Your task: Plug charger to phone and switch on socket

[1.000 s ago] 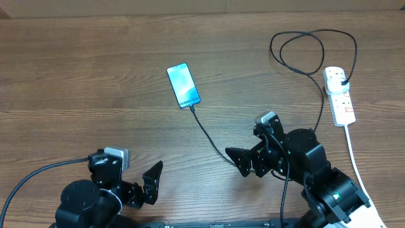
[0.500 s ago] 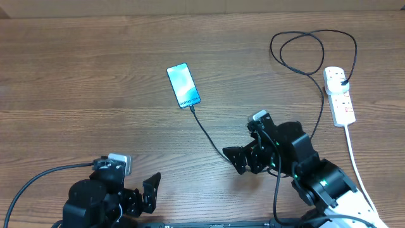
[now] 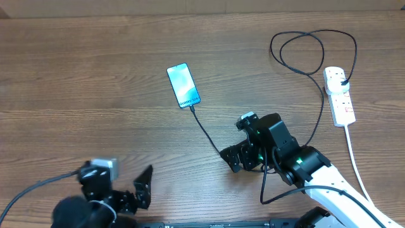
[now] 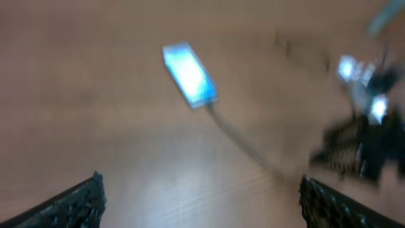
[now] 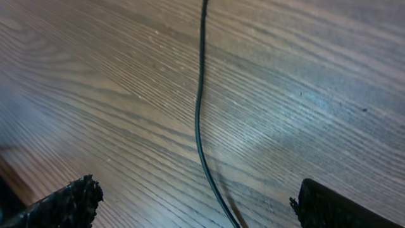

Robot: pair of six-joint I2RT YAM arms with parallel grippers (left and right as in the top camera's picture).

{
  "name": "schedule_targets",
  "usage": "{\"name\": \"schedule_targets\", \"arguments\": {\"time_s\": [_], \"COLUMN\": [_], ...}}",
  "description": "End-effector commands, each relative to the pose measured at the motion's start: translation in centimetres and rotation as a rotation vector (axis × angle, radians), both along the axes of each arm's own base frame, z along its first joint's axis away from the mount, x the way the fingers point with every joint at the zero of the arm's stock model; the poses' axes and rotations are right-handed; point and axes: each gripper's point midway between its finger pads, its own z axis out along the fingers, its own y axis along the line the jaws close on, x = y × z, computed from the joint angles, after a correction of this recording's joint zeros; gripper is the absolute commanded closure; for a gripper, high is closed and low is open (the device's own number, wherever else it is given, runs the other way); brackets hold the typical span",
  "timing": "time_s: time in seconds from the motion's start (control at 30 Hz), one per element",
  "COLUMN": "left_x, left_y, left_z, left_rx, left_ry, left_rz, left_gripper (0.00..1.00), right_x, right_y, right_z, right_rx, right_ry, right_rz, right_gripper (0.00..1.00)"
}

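Came down away from the slim blue-screened phone [image 3: 183, 85] with right gripper [image 3: 229, 160] gaping astride the thin black charger cable [image 3: 205, 130], seemingly plugged there; leaves switching the white oblong socket [image 3: 338, 95].

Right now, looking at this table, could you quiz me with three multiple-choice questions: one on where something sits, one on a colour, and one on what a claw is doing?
1. Where on the table is the power strip?
A. on the right side
B. on the left side
C. in the middle

2. What colour is the screen of the phone?
A. red
B. light blue
C. green

3. How is the right gripper?
A. shut on the phone
B. shut on the power strip
C. open, with the black cable between its fingers

Answers:
1 A: the overhead view shows it near the right edge.
2 B: the screen glows light blue.
3 C: the right wrist view shows both fingers wide apart, with the cable running between them.
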Motion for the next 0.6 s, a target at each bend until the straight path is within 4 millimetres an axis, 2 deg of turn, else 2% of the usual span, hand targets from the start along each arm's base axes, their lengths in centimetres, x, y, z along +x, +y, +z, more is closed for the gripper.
{"name": "schedule_targets", "arguments": {"time_s": [0.0,0.07,0.2,0.37,0.57], "left_x": [0.9,1.8,4.0,6.9,8.6], "left_y": [1.9,2.9,4.0,4.5,5.3], "left_z": [2.1,2.6,2.5,1.4,-1.1], "left_rx": [-0.017,-0.007,0.031,0.019,0.023], "left_ry": [-0.177,-0.283,-0.465,-0.600,-0.655], "left_rz": [0.123,0.181,0.237,0.255,0.288], "left_gripper": [0.00,0.01,0.00,0.00,0.01], "right_x": [0.1,0.1,0.2,0.2,0.2], "right_y": [0.2,0.2,0.3,0.3,0.3], "right_z": [0.2,0.2,0.3,0.3,0.3], "right_rx": [0.006,0.007,0.008,0.007,0.007], "right_ry": [-0.009,-0.010,-0.011,-0.011,-0.012], "right_rz": [0.011,0.011,0.011,0.011,0.011], "right_gripper": [0.00,0.00,0.00,0.00,0.00]}}
